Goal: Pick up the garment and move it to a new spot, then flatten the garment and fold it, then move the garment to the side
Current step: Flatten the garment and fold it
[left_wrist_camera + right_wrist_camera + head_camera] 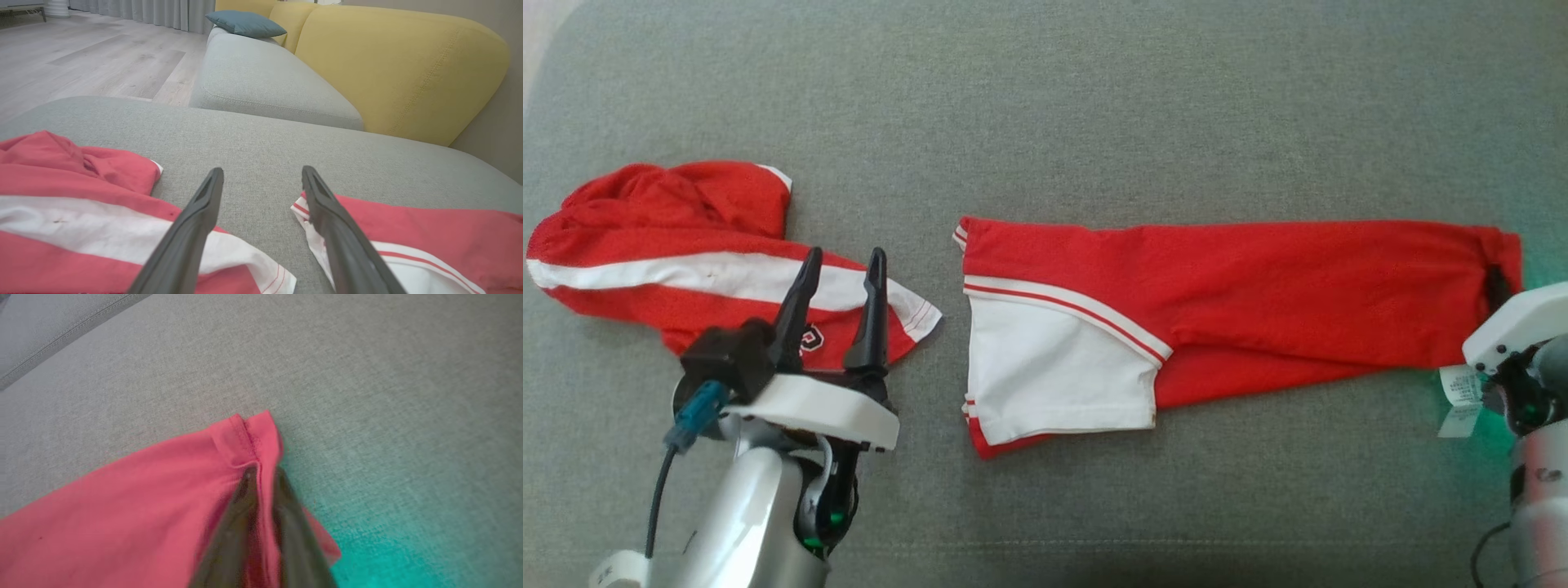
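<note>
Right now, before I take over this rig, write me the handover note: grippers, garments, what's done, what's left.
Left gripper: open, holding nothing, hovering over the near edge of the crumpled red garment.
Right gripper: shut on the right end of the long red garment.
The two garments lie apart on the grey cushion.
Done: long garment laid out flat, seemingly folded lengthwise.
Left: finish folding it and move it aside; the crumpled one is not yet flattened.

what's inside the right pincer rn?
A fold of the long garment's hemmed end, pinched in the right pincer. How deep the fold runs between the fingers can't be seen: fingers and cloth cover it.
</note>
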You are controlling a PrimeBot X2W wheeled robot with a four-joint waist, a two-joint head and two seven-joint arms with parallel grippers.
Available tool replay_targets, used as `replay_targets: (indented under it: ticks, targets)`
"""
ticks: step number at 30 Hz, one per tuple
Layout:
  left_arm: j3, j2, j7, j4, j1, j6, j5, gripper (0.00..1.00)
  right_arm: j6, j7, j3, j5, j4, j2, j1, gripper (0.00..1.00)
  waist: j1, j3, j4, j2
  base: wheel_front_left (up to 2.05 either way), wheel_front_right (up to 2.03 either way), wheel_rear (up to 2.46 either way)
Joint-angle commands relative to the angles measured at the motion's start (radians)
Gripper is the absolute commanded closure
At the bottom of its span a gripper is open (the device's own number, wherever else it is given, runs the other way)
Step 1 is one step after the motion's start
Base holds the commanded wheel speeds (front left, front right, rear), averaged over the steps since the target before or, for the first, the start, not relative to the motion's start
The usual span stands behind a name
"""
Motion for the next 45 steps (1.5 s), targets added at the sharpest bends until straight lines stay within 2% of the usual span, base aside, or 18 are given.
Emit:
replay_targets:
  ticks: [1, 7, 9, 10, 12, 15, 21, 26, 31, 39, 45]
  targets:
    - [0.051, 0.003, -0.012, -0.025, -0.046, -0.006, 0.016, 0.00, -0.001, 0.017, -0.001, -0.003, -0.006, -0.023, 0.000, 1.00, 0.0000, -0.002, -0.001, 0.0000, 0.00, 0.00, 0.00]
    - [0.064, -0.009, -0.012, -0.018, -0.041, -0.021, 0.040, 0.00, -0.001, -0.008, -0.121, -0.097, 0.008, -0.062, -0.012, 1.00, 0.0000, -0.020, -0.001, 0.0000, 0.00, 0.00, 0.00]
    - [0.068, -0.015, -0.012, -0.017, -0.038, -0.027, 0.043, 0.00, -0.001, -0.039, -0.138, -0.213, -0.007, -0.085, -0.005, 1.00, 0.0000, -0.028, 0.001, 0.0000, 0.00, 0.00, 0.00]
    - [0.071, -0.019, -0.012, -0.018, -0.036, -0.029, 0.042, 0.00, -0.001, -0.054, -0.178, -0.255, -0.016, -0.083, -0.011, 1.00, 0.0000, -0.033, 0.002, 0.0000, 0.00, 0.00, 0.00]
    - [0.073, -0.026, -0.012, -0.018, -0.029, -0.033, 0.041, 0.00, -0.001, -0.065, -0.253, -0.322, -0.030, -0.051, -0.027, 1.00, 0.0000, -0.046, 0.004, 0.0000, 0.00, 0.00, 0.00]
    - [0.076, -0.035, -0.012, -0.015, -0.017, -0.037, 0.043, 0.00, -0.001, -0.077, -0.303, -0.401, -0.052, 0.001, -0.047, 1.00, 0.0000, -0.072, 0.009, 0.0000, 0.00, 0.00, 0.00]
    - [0.082, -0.047, -0.012, -0.005, 0.006, -0.040, 0.040, 0.00, -0.001, -0.084, -0.291, -0.423, -0.065, 0.070, -0.076, 1.00, 0.0000, -0.119, 0.010, 0.0000, 0.00, 0.00, 0.00]
    - [0.087, -0.054, -0.012, 0.007, 0.035, -0.040, 0.031, 0.00, -0.001, -0.078, -0.208, -0.373, -0.082, 0.111, -0.083, 1.00, 0.0000, -0.186, 0.011, 0.0000, 0.00, 0.00, 0.00]
    - [0.087, -0.058, -0.012, 0.009, 0.065, -0.033, 0.025, 0.00, -0.001, -0.037, -0.071, -0.269, -0.112, 0.130, -0.062, 1.00, 0.0000, -0.247, 0.013, 0.0000, 0.00, 0.00, 0.00]
    - [0.085, -0.060, -0.012, 0.006, 0.096, -0.026, 0.019, 0.00, -0.001, 0.013, 0.222, 0.055, -0.170, 0.132, -0.011, 1.00, 0.0000, -0.282, 0.026, 0.0000, 0.00, 0.00, 0.00]
    - [0.074, -0.061, -0.012, 0.008, 0.102, -0.026, 0.015, 0.00, -0.001, -0.008, 0.411, 0.247, -0.198, 0.132, 0.043, 1.00, 0.0000, -0.284, 0.052, 0.0000, 0.00, 0.00, 0.00]
